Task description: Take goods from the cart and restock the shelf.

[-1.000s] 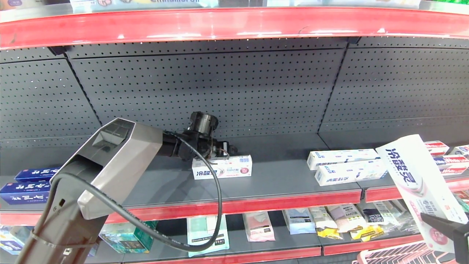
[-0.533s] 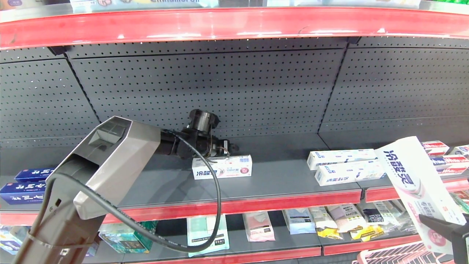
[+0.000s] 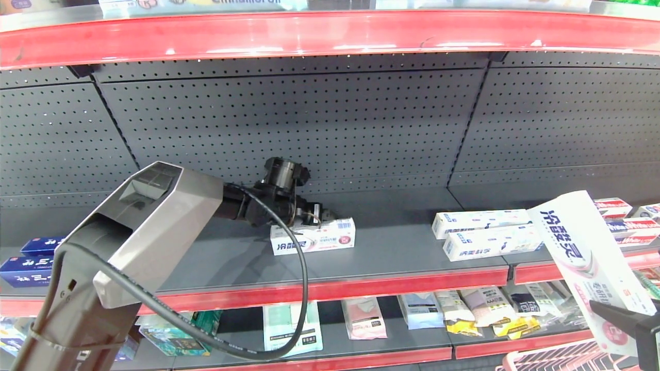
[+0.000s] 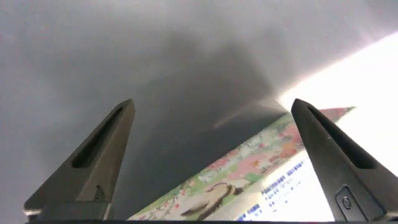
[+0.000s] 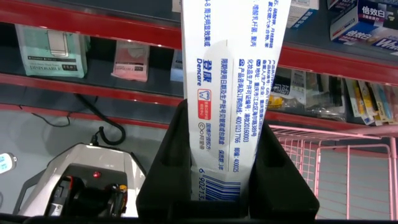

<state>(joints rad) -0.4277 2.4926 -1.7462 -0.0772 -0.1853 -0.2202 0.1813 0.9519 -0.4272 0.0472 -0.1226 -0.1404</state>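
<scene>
Well, left wrist view gives me the left tool [image 4: 212, 102] spread wide over the white toothpaste box [image 4: 280, 186] on the grey metal shelf [image 3: 392, 242]; right tool [image 5: 225, 134] clamps a second white carton [image 5: 227, 74].

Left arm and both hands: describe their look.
The left arm has an angular silver-grey casing, a black wrist section and a black cable looping alongside. The left hand has dark, tapered triangular fingers with slots; the right hand is black and blocky.
</scene>
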